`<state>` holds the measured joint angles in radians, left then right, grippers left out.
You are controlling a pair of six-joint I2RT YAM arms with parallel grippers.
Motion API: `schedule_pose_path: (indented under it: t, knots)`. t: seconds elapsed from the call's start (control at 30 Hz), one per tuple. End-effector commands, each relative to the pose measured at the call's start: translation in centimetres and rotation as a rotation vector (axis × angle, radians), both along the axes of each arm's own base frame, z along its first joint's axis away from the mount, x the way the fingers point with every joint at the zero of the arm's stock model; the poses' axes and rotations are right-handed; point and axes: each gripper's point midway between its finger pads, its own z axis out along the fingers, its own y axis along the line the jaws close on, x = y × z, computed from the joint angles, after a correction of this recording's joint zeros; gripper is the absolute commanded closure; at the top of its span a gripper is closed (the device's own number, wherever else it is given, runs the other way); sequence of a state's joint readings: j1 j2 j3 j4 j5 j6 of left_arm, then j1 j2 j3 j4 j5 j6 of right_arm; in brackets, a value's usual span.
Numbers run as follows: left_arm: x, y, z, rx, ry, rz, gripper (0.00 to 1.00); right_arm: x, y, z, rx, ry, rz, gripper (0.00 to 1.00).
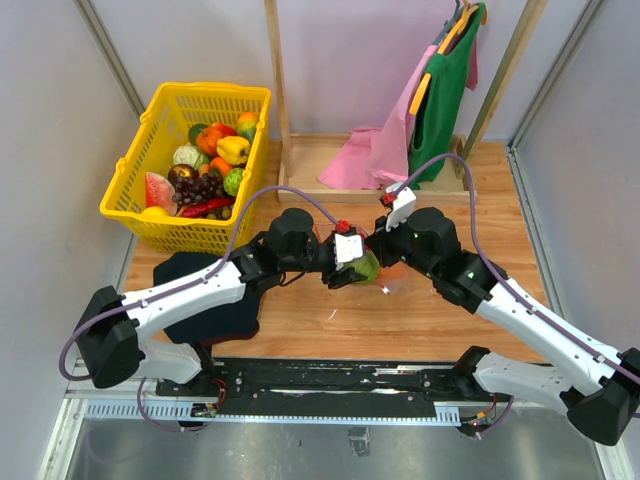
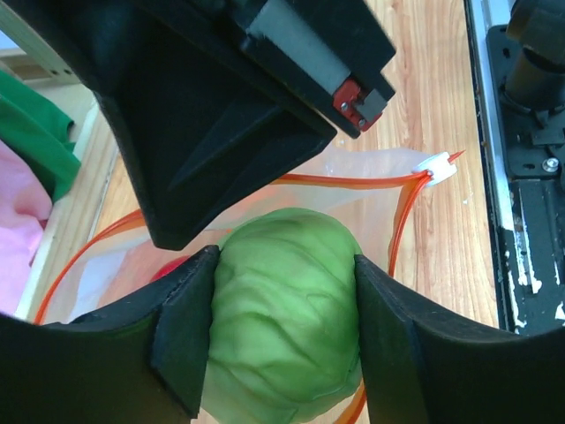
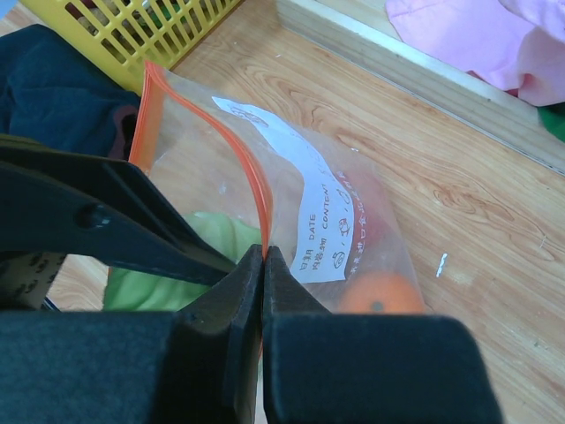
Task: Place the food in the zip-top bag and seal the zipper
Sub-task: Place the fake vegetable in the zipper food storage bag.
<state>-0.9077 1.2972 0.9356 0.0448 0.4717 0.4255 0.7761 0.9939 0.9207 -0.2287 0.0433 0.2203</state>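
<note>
My left gripper [image 2: 284,291] is opening around a pale green cabbage [image 2: 284,318] at the open mouth of the clear zip-top bag [image 2: 371,181]. It also shows in the top view [image 1: 366,266]. The red-orange zipper [image 2: 335,182] rings the mouth, with its white slider tab [image 2: 437,166] at the far end. My right gripper [image 3: 264,254] is shut on the zipper strip [image 3: 252,181] and holds the bag's mouth up. An orange [image 3: 381,292] and a red fruit [image 3: 366,212] lie inside the bag [image 3: 335,221].
A yellow basket [image 1: 150,165] with several more toy fruits and vegetables stands at the back left. A dark cloth [image 1: 200,300] lies under my left arm. A wooden rack [image 1: 280,90] with pink [image 1: 375,150] and green [image 1: 445,90] cloths stands behind.
</note>
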Motion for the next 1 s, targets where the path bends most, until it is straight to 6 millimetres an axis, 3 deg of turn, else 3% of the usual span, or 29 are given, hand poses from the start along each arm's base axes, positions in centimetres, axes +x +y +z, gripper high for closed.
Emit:
schedule_pose_path:
  t: [0.0,0.17,0.33,0.43,0.7,0.97]
  knots:
    - [0.4,-1.3,1.6,-0.045,-0.056,-0.017,0.38,0.8,0.0,2.0,0.049,-0.034,-0.012,0.99]
    - [0.6,-1.7,1.4,-0.054,-0.038,-0.007,0.3,0.9,-0.1,2.0,0.047,-0.036,-0.017,0.99]
    - [0.8,-1.4,2.0,-0.066,-0.027,0.024,0.1,0.9,-0.2,2.0,0.045,-0.04,-0.02,0.99]
    - [0.8,-1.1,2.6,-0.076,-0.016,0.047,0.07,0.9,-0.2,1.9,0.043,-0.039,-0.022,0.99]
    - [1.5,-0.1,4.2,-0.099,0.039,0.155,0.06,0.9,-0.4,1.9,0.041,-0.04,-0.03,0.99]
    - [2.8,3.0,6.9,-0.14,0.09,0.367,0.08,1.1,-0.5,1.7,0.035,-0.04,-0.041,0.99]
